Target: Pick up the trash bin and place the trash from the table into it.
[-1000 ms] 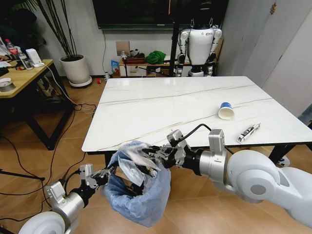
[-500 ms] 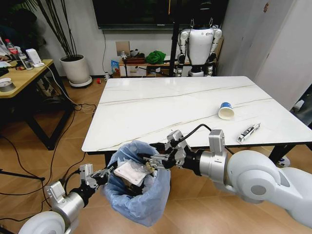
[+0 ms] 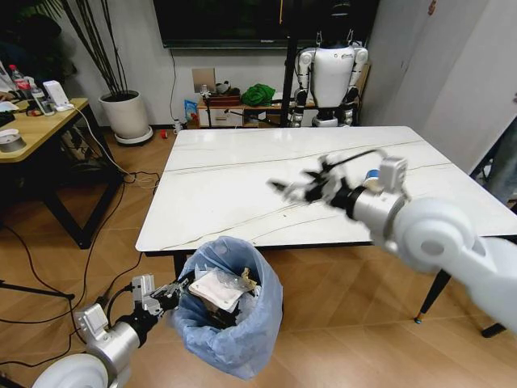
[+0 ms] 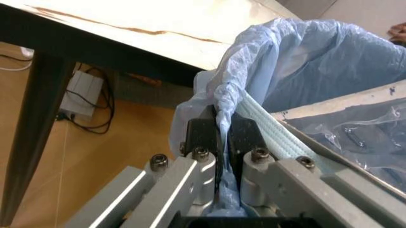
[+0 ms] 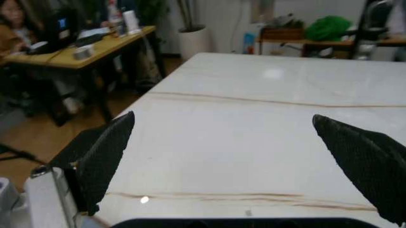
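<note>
The trash bin [image 3: 234,323], lined with a crinkled light-blue bag, stands on the floor at the near edge of the table [image 3: 242,178]. Crumpled white paper [image 3: 214,289] and wrappers lie inside it. My left gripper [image 3: 174,293] is shut on the bin's rim and bag, seen close up in the left wrist view with the bag [image 4: 298,61] pinched between the fingers [image 4: 201,135]. My right gripper [image 3: 296,187] hovers open and empty above the tabletop [image 5: 254,95], fingers [image 5: 101,161] spread wide. A blue-white cup [image 3: 371,174] peeks out behind the right arm.
A wooden desk [image 3: 32,125] with clutter stands at the left, with cables on the floor beside it. A potted plant [image 3: 125,113] and another white robot [image 3: 329,73] stand along the back wall. A black table leg [image 4: 28,133] is close to the bin.
My right gripper has lifted out of the bin's mouth and swung up and right over the table, leaving white paper in the bin. The left gripper still holds the rim.
</note>
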Controlling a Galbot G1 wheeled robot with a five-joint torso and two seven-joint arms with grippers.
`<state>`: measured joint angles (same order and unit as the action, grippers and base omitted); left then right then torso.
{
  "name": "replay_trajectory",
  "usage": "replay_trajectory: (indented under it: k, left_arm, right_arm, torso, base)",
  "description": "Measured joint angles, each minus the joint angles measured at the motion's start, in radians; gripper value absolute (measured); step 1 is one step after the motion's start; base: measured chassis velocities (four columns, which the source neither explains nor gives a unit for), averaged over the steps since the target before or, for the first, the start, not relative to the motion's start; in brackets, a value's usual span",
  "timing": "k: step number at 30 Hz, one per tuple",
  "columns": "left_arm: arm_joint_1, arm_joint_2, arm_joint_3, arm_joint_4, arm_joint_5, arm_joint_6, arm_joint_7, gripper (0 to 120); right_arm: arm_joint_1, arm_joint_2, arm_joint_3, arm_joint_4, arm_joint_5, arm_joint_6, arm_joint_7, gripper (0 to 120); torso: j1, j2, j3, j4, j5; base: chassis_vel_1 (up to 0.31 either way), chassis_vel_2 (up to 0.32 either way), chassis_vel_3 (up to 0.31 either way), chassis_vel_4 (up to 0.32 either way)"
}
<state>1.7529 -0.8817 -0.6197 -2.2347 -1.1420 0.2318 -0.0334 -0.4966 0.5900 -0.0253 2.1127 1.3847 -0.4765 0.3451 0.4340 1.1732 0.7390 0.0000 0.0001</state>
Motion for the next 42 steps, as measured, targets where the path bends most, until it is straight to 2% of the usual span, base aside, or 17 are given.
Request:
replay_trajectory:
  k: [5, 9, 11, 13, 16, 20, 23, 27, 37, 42]
  left_arm:
    - [0.000, -0.001, -0.003, -0.003, 0.001, -0.001, 0.001, 0]
    - [0.004, -0.008, -0.007, -0.003, 0.006, -0.002, 0.002, 0]
    - [0.005, -0.009, -0.007, -0.003, 0.006, -0.002, 0.003, 0]
    - [0.022, -0.025, -0.019, -0.007, 0.016, -0.003, 0.007, 0]
    - [0.033, -0.039, -0.026, -0.014, 0.023, -0.004, 0.009, 0]
    - [0.029, -0.041, -0.026, -0.016, 0.023, -0.004, 0.007, 0]
    - [0.032, -0.040, -0.030, -0.018, 0.023, -0.004, 0.006, 0]
    - [0.037, -0.037, -0.037, -0.023, 0.023, -0.004, 0.006, 0]
    - [0.043, -0.038, -0.044, -0.033, 0.026, -0.005, 0.006, 0]
    - [0.041, -0.038, -0.044, -0.034, 0.027, -0.005, 0.006, 0]
  right_arm:
    - [-0.056, 0.012, 0.099, -0.056, -0.037, 0.000, 0.006, 100]
    - [-0.167, 0.016, 0.214, -0.109, -0.154, 0.143, -0.073, 100]
    - [-0.188, 0.021, 0.231, -0.115, -0.169, 0.168, -0.086, 100]
    - [-0.237, 0.049, 0.271, -0.140, -0.211, 0.250, -0.138, 100]
    - [-0.281, 0.085, 0.305, -0.180, -0.276, 0.338, -0.216, 100]
    - [-0.357, 0.110, 0.370, -0.196, -0.339, 0.404, -0.270, 100]
    - [-0.446, 0.124, 0.432, -0.196, -0.368, 0.420, -0.296, 100]
    - [-0.515, 0.138, 0.477, -0.199, -0.382, 0.443, -0.318, 100]
    - [-0.790, 0.257, 0.670, -0.199, -0.438, 0.491, -0.391, 100]
    - [-0.853, 0.300, 0.717, -0.199, -0.462, 0.509, -0.414, 100]
  torso:
    - [0.000, 0.000, 0.000, 0.0000, 0.0002]
    - [0.000, 0.000, 0.000, -0.0001, 0.0001]
    - [0.000, 0.000, 0.000, -0.0002, 0.0000]
    - [0.000, 0.000, 0.000, -0.0006, 0.0001]
    - [0.000, 0.000, 0.000, 0.0003, 0.0004]
    - [0.000, 0.000, 0.000, 0.0003, -0.0001]
    - [0.000, 0.000, 0.000, -0.0004, 0.0002]
    - [0.000, 0.000, 0.000, -0.0002, 0.0000]
    - [0.000, 0.000, 0.000, -0.0002, 0.0000]
    - [0.000, 0.000, 0.000, -0.0001, -0.0001]
  base:
    - [0.000, 0.000, 0.000, 0.000]
    - [0.000, 0.000, 0.000, 0.000]
    - [0.000, 0.000, 0.000, 0.000]
    - [0.000, 0.000, 0.000, 0.000]
    - [0.000, 0.000, 0.000, 0.000]
    - [0.000, 0.000, 0.000, 0.000]
    - [0.000, 0.000, 0.000, 0.000]
    - [0.000, 0.000, 0.000, 0.000]
    - [0.000, 0.000, 0.000, 0.000]
    - [0.000, 0.000, 0.000, 0.000]
